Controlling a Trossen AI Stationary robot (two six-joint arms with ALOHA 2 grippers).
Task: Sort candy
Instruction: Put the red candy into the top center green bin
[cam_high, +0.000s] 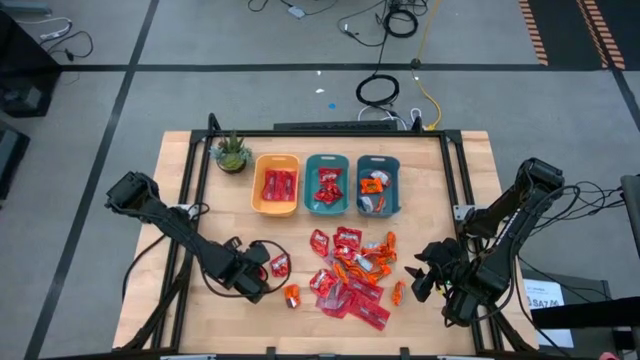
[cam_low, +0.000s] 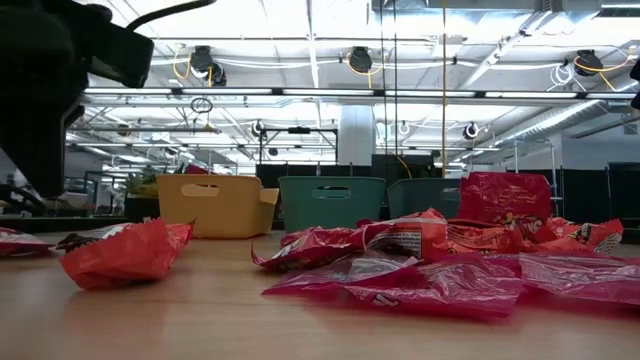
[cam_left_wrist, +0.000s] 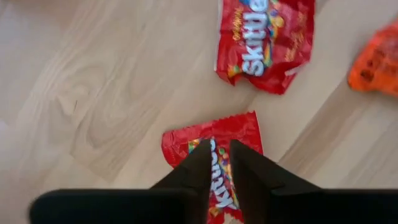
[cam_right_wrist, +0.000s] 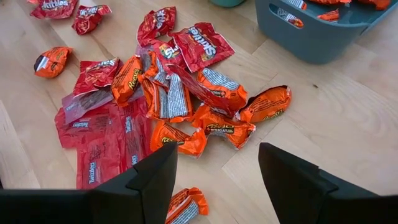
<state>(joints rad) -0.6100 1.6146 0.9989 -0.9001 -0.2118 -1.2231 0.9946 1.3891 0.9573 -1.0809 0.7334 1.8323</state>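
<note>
Left pincer (cam_left_wrist: 216, 163) nearly shut over Skittles packet (cam_left_wrist: 186, 140), not gripping it; packet partly hidden.

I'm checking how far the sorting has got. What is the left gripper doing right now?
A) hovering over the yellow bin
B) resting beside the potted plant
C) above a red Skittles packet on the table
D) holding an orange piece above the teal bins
C: the left wrist view shows the left gripper with its fingers nearly together above a red Skittles packet lying on the table, far from the bins.
</note>
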